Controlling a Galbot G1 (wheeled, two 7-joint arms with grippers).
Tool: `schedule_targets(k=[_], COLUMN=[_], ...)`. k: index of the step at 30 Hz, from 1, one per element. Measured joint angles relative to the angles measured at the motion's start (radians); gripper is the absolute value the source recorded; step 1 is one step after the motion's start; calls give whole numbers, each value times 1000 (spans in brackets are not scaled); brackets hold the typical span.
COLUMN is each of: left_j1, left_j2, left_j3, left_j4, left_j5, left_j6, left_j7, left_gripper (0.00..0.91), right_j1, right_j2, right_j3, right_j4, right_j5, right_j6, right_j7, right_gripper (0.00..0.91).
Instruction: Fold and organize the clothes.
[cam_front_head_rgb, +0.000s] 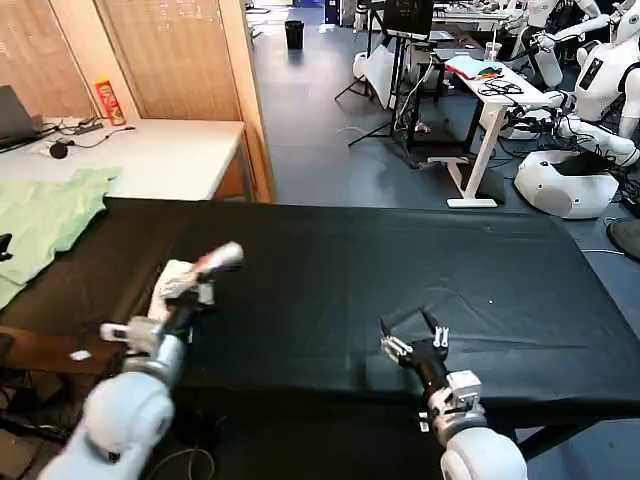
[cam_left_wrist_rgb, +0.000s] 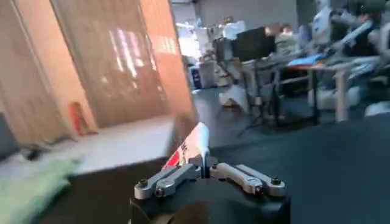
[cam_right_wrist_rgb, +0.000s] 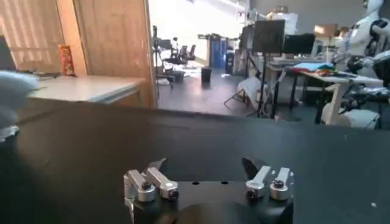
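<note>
- A long table (cam_front_head_rgb: 330, 290) covered with black cloth is seen across the head view; it is the largest thing and gives a flat surface for the folding.
- A pale green garment (cam_front_head_rgb: 45, 215) is laid at the far left end of the table, partly on the black cloth. It is not the piece to be folded and is well apart from both grippers.
- The white T-shirt (cam_front_head_rgb: 190, 275) is bunched into a small bundle at the left part of the table, lifted above the black cloth. In the left wrist view a strip of it (cam_left_wrist_rgb: 192, 143) with red print is seen standing out past the fingers.
- The left gripper (cam_front_head_rgb: 195, 285) is closed on the T-shirt, and the cloth is held up in the air.
- The right gripper (cam_front_head_rgb: 415, 335) is held low near the front edge of the table, well apart from the shirt. Its jaws are spread and nothing is between them, as is shown also in the right wrist view (cam_right_wrist_rgb: 207, 173).
- The shirt is judged to be light, soft and without stiffness, so it will hang and fold over itself when it is lifted. It is not fragile and probably not slippery.
- A hold on a hem, a shoulder seam or a sleeve edge is judged better than a hold in the middle of the bundle, because the cloth can then be spread flat. Which part is held now cannot be told.
</note>
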Motion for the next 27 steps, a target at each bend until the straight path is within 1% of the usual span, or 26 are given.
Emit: schedule_targets(k=[5,6,7,11,16,17,25,27], left_j1=[-49,-48,-54,-49,-46,-45,-43,-35], left_j2=[-138,-157,-175,-236,-247,-245,-197,-174], left_j3=[134,152,164,226,249,249,206,188], left_j4=[65,73,86,112,106,103,93,86], left_j5=[48,53,59,81,84,85,95,92], left_j6=[-15,-16,-21,-53,-88,-98,-133,-141], left_j7=[13,21,24,73,135,142,155,155], left_gripper=[0,293,878,878,878,878,878,878], right_j1=[-7,-8,-6,6,34,42,123,146], right_j2=[-1,-4,-6,-11,-15,-15,2,13], right_j3=[-1,-3,-3,-17,-42,-48,-101,-114], right_j4=[-7,-7,-10,-14,-31,-36,-89,-108], right_j5=[5,8,14,64,109,126,262,284], right_j6=[-9,-12,-16,-40,-67,-77,-153,-162], right_j7=[-2,-3,-3,-5,-9,-7,41,56], right_gripper=[878,878,878,878,878,878,878,878])
